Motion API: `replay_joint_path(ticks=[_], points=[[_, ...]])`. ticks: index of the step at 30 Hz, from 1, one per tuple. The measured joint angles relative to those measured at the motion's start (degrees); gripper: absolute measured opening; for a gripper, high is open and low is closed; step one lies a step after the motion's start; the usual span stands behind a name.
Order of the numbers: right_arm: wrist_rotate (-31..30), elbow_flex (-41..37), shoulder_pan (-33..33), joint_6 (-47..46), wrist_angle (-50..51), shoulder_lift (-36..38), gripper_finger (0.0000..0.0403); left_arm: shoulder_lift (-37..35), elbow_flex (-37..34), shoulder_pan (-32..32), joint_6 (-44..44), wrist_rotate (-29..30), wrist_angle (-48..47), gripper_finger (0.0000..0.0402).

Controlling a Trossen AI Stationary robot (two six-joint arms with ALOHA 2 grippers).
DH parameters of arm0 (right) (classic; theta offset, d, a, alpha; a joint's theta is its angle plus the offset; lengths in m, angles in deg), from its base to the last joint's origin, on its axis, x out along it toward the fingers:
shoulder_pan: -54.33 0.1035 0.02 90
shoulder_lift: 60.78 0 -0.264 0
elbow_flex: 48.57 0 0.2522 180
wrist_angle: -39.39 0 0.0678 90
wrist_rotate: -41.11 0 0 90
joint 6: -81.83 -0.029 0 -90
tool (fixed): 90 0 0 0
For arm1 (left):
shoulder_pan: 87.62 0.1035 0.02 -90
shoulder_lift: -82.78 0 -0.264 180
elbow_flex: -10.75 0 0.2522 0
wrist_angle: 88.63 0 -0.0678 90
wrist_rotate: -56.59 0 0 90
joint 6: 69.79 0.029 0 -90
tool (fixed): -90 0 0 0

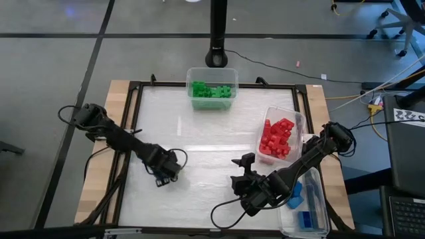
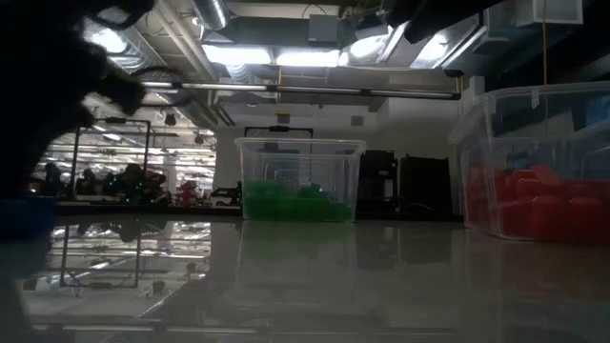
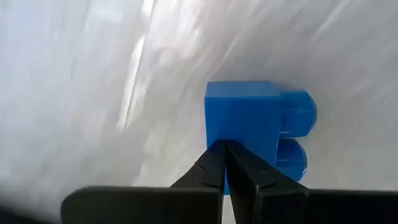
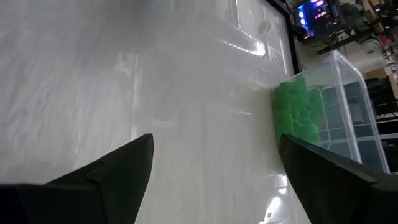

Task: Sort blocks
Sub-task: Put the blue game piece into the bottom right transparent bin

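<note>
The left gripper (image 3: 224,146) sits low and left of centre in the overhead frame, its two dark fingers pressed together with their tips against a blue block (image 3: 249,127), a small studded brick lying on the white table (image 1: 212,126) with two round studs facing sideways; whether the block is actually pinched cannot be told. The right gripper (image 4: 214,155), at the lower middle of the overhead frame, hovers with its fingers spread wide and nothing between them. Outward, a clear tub (image 1: 212,73) at the top centre holds green blocks (image 1: 212,89), a tub (image 1: 297,119) at the right holds red blocks (image 1: 277,137), and a tub (image 1: 317,199) at the lower right holds more blue blocks (image 1: 305,219).
</note>
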Motion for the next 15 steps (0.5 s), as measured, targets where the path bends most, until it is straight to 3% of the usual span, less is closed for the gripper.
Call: replay_joint_path(ticks=[3, 7, 11, 15], points=[[-1.0, 0.0, 0.0, 0.1, -1.2, 0.0, 0.0344, 0.1, 1.4, 1.1, 3.2, 3.7, 5.4, 0.0003], [-1.4, 0.0, 0.0, 0.2, -1.5, 0.0, 0.0344, -1.2, 5.1, 1.1, 5.5, 5.8, 4.0, 0.0001], [-0.8, 0.0, 0.0, 0.2, -1.7, 0.0, 0.0344, -5.1, 7.5, -1.4, 3.3, 10.2, -4.1, 0.0002], [0.0, 0.0, 0.0, 0.1, -3.6, 0.0, 0.0344, -7.3, 4.5, -3.8, -2.4, 15.1, -10.4, 0.0002]])
